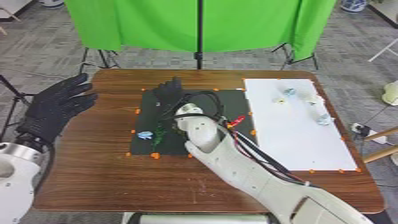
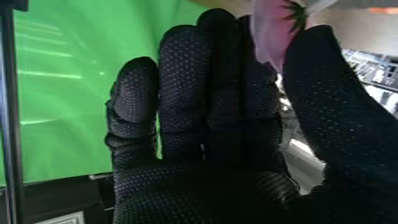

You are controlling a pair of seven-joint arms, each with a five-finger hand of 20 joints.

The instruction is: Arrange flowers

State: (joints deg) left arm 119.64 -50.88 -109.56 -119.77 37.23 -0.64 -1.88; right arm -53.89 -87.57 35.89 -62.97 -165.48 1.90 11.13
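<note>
My right hand [image 1: 169,91] is over the far left part of the dark mat [image 1: 141,117]. In the right wrist view a pink flower [image 2: 270,31] sits between the thumb and fingers of my right hand [image 2: 204,145], pinched near their tips, with its green sepals and pale stem pointing away from the palm. A blue flower [image 1: 145,135] and green foliage [image 1: 159,137] lie on the mat's left side. A red item [image 1: 236,120] is right of my right wrist. My left hand [image 1: 55,107] is raised at the table's left edge, fingers extended.
On the right, a white board [image 1: 289,145] holds several pale flowers, including a blue one [image 1: 290,92] and a whitish one [image 1: 314,100]. Orange markers surround the mat and board. My right forearm crosses the table's near right part. A green cloth [image 1: 147,25] hangs behind the table.
</note>
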